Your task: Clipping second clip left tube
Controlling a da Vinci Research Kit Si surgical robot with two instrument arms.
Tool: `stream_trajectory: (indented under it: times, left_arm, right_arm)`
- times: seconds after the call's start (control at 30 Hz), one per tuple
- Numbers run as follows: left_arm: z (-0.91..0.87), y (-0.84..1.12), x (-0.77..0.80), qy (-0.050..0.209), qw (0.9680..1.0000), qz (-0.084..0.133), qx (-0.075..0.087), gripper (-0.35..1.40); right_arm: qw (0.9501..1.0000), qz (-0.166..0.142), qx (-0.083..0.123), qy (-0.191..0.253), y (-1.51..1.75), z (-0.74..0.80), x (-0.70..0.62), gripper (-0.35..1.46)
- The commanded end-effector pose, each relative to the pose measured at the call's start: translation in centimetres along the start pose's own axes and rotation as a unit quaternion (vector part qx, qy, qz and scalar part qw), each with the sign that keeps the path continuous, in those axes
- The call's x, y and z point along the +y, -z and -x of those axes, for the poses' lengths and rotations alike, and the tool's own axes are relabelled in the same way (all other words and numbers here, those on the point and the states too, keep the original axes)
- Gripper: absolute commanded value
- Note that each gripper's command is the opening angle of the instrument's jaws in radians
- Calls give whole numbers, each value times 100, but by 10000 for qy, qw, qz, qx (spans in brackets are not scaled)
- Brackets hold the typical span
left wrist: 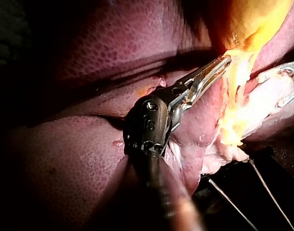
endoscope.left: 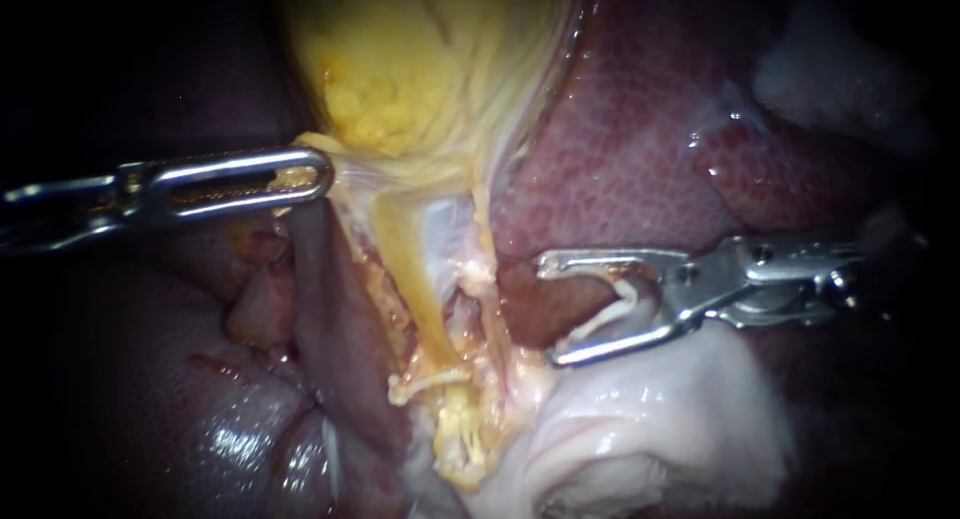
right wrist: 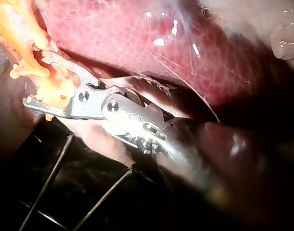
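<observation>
Endoscope view. The left instrument is coming in from the left edge at mid-height. Its slotted jaws are lying together and pinching the pale yellow skirt at the lower edge of the gallbladder, which is filling the upper centre. The liver is spreading across the upper right. The left tube is running as a yellowish band from just under those jaws down toward lower centre. A pale clip is sitting across its lower end. The right instrument is entering from the right edge with jaws gaping wide. It is standing to the right of the tube and not around it. A white curved piece is showing deep in the gap, with dark red tissue between the tips.

Left wrist view. The left instrument is clamping yellow tissue at its tip, below the gallbladder. The liver is lying beside the shaft. The right instrument is showing beyond, open.

Right wrist view. The right instrument is holding its jaws wide apart. Orange-yellow strands are showing in the gap and ahead of the tips. Cannot tell which strand is the tube, or whether any is lying within the jaws. The liver is bulging beside the instrument. Thin wires are crossing the dark ground under it.
</observation>
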Motion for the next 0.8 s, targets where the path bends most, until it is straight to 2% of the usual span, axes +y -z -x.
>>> stream_trajectory:
  times: [0.03,0.13,0.23,0.33,0.47,0.6,0.7,0.8]
  left_arm:
    - [0,0,0,-2,10000,1,-1,-35]
    - [-1,0,0,-3,10000,1,-1,-35]
    - [-1,1,-1,-3,10000,5,-3,-35]
    - [-2,0,-2,-3,10000,10,-7,-35]
    - [-3,-1,-3,-5,10000,18,-12,-35]
    - [-5,-2,-3,-9,10000,25,-17,-35]
    - [-5,-3,-2,-11,10000,24,-17,-35]
    - [-5,-3,0,-11,10000,22,-16,-35]
  right_arm:
    - [10000,-12,36,-33,-8,8,3,60]
    - [10000,-26,-21,-81,-23,31,11,60]
    - [9998,-38,-55,-162,-33,47,20,60]
    - [9998,-32,-72,-176,-44,54,30,60]
    - [9997,-82,-70,-203,-60,55,38,60]
    - [9992,-219,-71,-324,-75,52,36,60]
    - [9978,-490,-62,-435,-81,49,28,60]
    - [9944,-859,44,-615,-81,47,17,58]
